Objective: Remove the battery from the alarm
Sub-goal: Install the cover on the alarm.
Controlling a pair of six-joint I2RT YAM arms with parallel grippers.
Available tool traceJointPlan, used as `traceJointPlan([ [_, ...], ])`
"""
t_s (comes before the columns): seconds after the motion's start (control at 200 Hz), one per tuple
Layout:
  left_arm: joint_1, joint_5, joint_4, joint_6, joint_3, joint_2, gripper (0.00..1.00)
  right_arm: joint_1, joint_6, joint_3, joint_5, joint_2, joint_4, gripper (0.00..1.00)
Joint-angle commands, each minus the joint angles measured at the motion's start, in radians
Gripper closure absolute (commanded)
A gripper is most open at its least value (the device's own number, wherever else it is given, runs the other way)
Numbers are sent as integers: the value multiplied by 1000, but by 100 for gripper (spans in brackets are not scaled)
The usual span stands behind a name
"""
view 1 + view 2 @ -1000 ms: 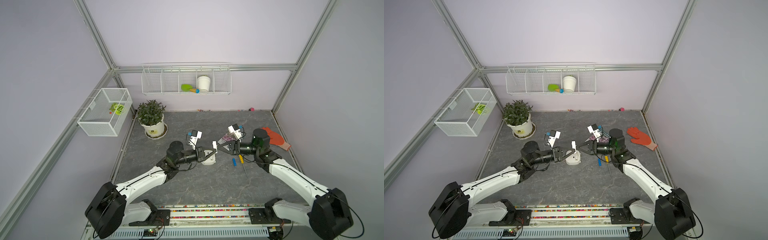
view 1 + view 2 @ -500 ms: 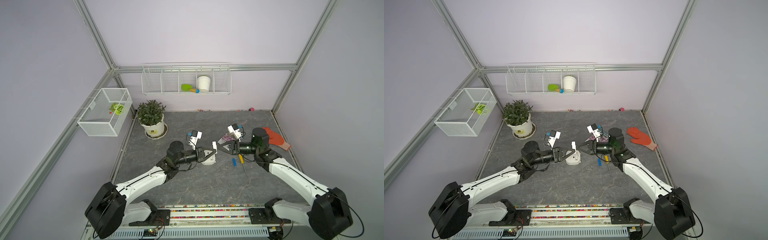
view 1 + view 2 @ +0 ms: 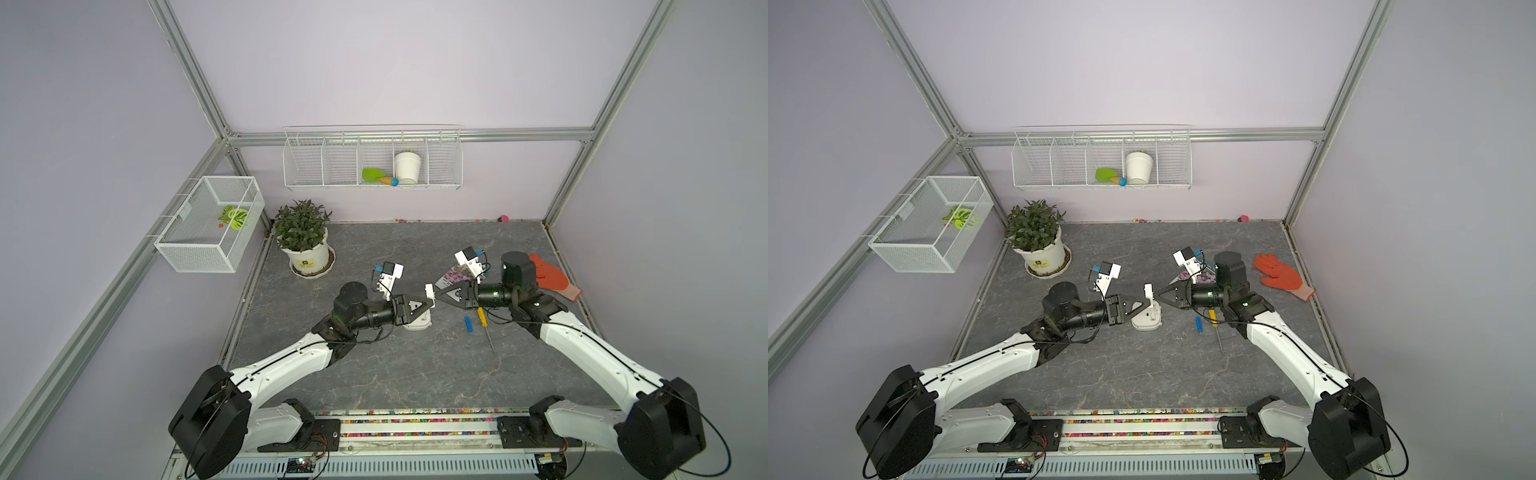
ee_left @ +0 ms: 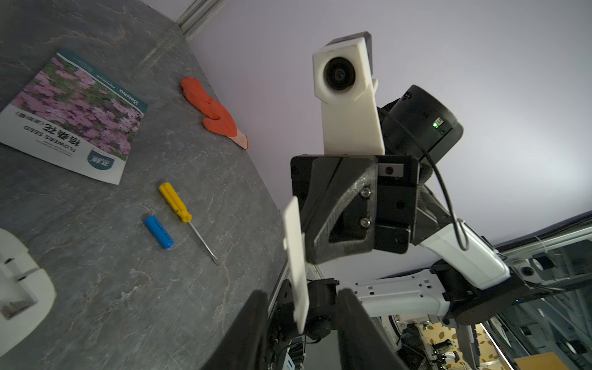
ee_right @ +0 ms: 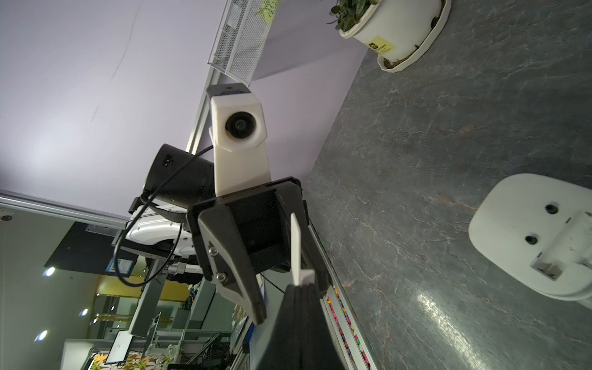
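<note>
Near tabletop is open; left pincer and right pincer, pinching a white cover, crowd the middle above the alarm.

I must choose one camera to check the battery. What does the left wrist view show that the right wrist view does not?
Only the left wrist view: the battery, screwdriver, glove and seed packet. Only the right wrist view: the potted plant and wire basket. Both: the alarm with its empty battery slot, and the flat white piece pinched in the right gripper.

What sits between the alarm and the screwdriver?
The battery, lying flat right beside the screwdriver, apart from the alarm; both top views show it.
</note>
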Motion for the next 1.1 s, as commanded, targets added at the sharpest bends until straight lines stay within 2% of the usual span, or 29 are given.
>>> traceJointPlan([
  [0.0, 33, -26, -47, 25, -17, -49, 46, 5, -122, 41, 69, -8, -177, 100],
  [0.04, 49, -30, -62, 27, -26, -65, 42, 5, -130, 43, 86, -2, -196, 100],
  [0.23, 159, -62, -193, 49, -61, -135, 40, 5, -174, 72, 160, 85, -298, 100],
  [0.375, 250, -78, -298, 61, -76, -108, 40, 5, -141, 80, 282, 177, -350, 100],
  [0.525, 267, -113, -368, 110, -55, -3, 41, 5, -20, 48, 345, 253, -241, 100],
  [0.655, 267, -92, -328, 127, -29, 127, 43, 6, 26, 40, 373, 329, -168, 100],
  [0.78, 268, -54, -275, 129, 6, 252, 47, 7, 9, 67, 364, 399, -136, 100],
  [0.97, 268, 13, -215, 121, 61, 390, 51, 6, -85, 151, 354, 488, -235, 100],
  [1.095, 268, 35, -193, 106, 75, 451, 55, 8, -100, 176, 328, 525, -242, 100],
])
